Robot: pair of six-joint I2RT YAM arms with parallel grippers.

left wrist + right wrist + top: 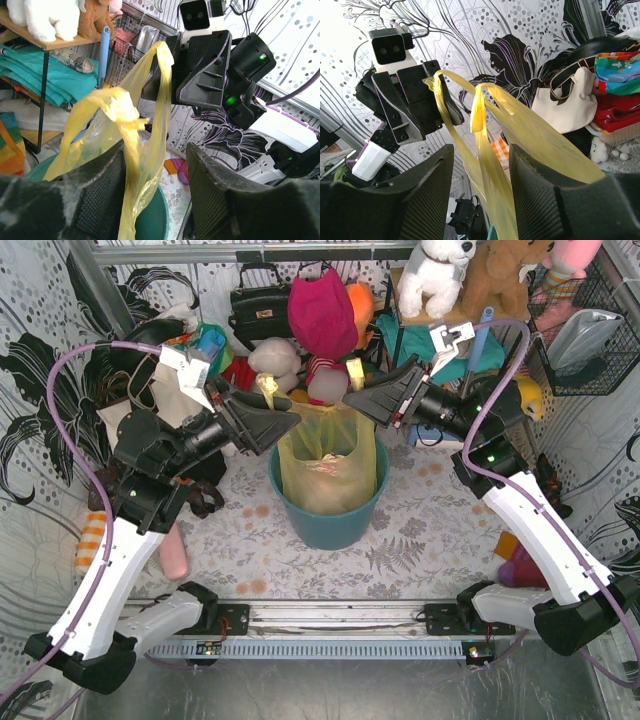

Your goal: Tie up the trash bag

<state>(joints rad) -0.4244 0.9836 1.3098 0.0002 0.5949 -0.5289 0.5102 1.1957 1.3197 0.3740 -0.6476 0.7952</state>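
Observation:
The yellow trash bag (pixel 325 462) sits in a teal bin (pixel 325 515), with its two handle strips pulled up above the rim. My left gripper (pixel 293 421) hovers at the bag's upper left and my right gripper (pixel 349 402) at its upper right, tips facing each other. In the left wrist view, a twisted strip (pixel 127 150) hangs between the open jaws of the left gripper (pixel 156 150), lying along the left finger (pixel 97 200). In the right wrist view, two strips (pixel 487 165) run between the parted jaws of the right gripper (pixel 480 150), with gaps on both sides.
Behind the bin are a black handbag (pixel 258 305), a magenta cloth (pixel 322 310) and plush toys (pixel 435 270) on a shelf. A wire basket (pixel 585 330) hangs at the right wall. A cream tote (pixel 570 107) hangs at the left side. Patterned walls close in on both sides.

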